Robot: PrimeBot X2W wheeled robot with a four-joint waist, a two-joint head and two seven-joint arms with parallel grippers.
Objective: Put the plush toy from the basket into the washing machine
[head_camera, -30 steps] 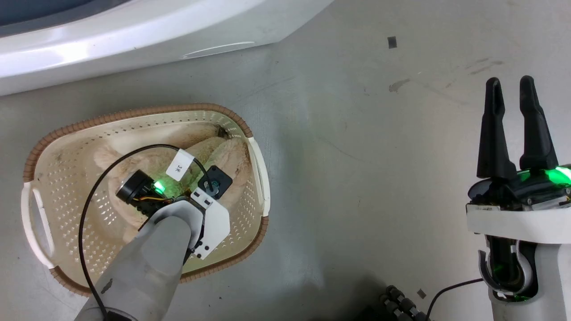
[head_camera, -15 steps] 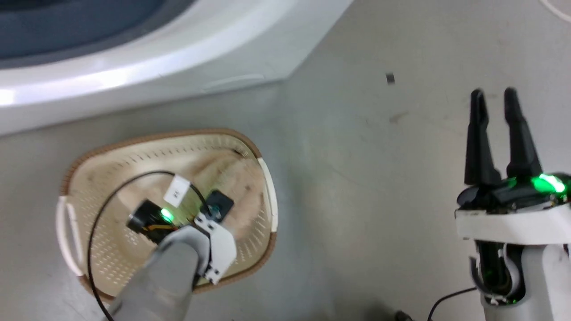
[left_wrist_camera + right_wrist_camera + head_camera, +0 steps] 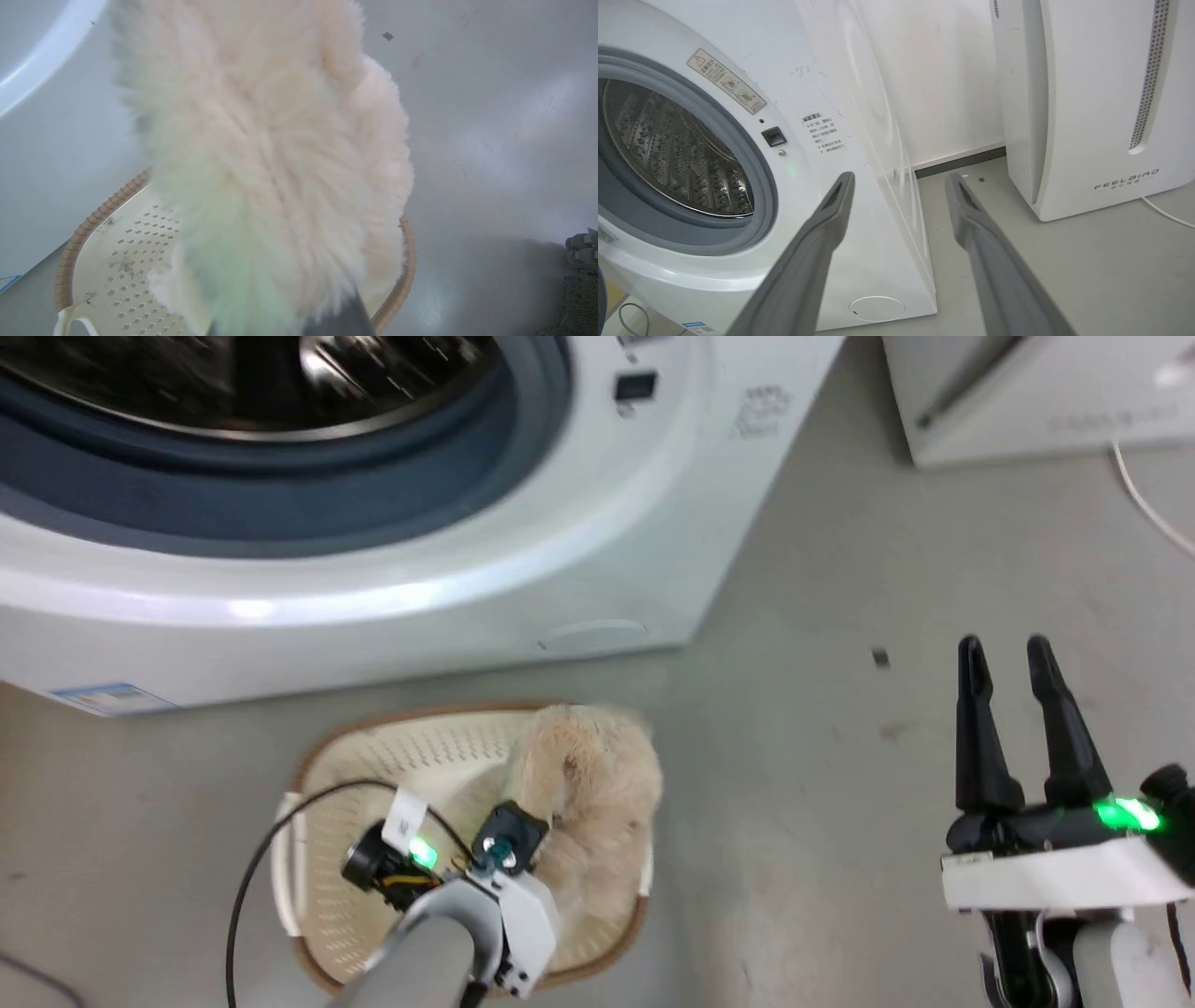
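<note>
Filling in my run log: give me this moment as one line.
left hand: shut on plush toy, held over basket | right hand: open, empty | washing machine: drum exposed, toy not yet in

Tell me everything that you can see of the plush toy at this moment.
The plush toy is a cream-beige mass of long shaggy fur, blurred; no face or limbs can be made out. The left gripper holds it over the right side of the basket, fingers mostly buried in the fur. Whether it touches the basket is unclear.
</note>
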